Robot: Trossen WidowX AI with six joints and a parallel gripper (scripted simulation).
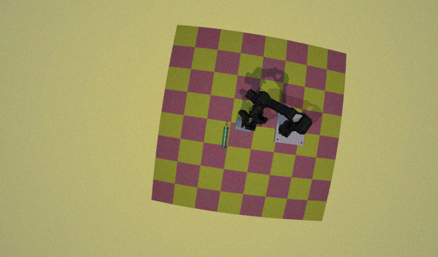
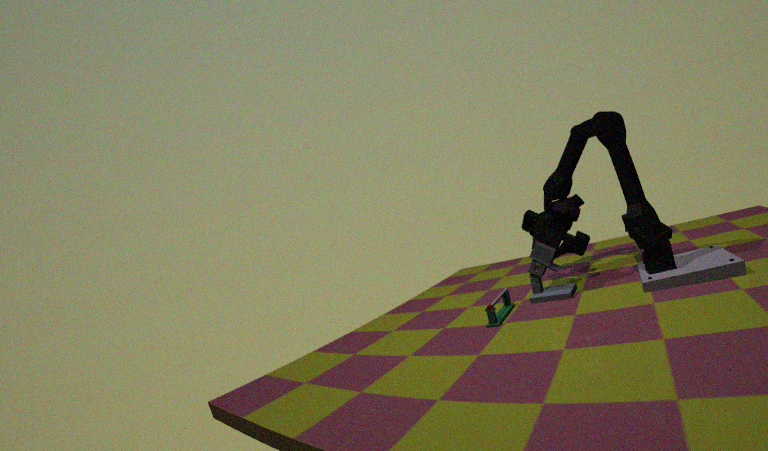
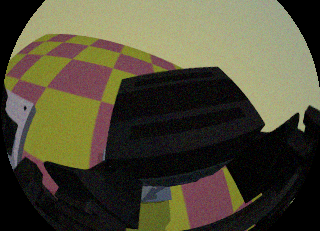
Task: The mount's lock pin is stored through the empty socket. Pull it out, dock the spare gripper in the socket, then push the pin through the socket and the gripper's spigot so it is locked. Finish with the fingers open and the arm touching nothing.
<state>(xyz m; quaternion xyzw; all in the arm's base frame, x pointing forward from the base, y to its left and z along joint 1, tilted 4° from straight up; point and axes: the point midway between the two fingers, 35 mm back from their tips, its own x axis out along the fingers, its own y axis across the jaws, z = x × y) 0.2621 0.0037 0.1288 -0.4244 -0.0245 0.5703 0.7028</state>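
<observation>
My gripper [image 2: 543,248] is shut on the spare gripper, whose grey block [image 2: 544,252] shows below the black fingers. The block is tilted and meets the head of the grey mount's post [image 2: 535,282] in the exterior view. The spigot is hidden, so how deep it sits in the socket cannot be told. The mount's base plate [image 1: 239,125] [image 2: 555,294] is flat on the table. The lock pin [image 1: 225,135] [image 2: 500,296], a silver rod with a red end, lies across the posts of a green rack [image 2: 500,315], clear of the mount.
The arm's pale base plate [image 1: 290,140] [image 2: 702,265] stands to the right of the mount. The green rack is to the mount's left in the top view. A black slotted block [image 3: 185,106] hides much of the wrist view. The checkered table [image 1: 190,192] ends at a front edge.
</observation>
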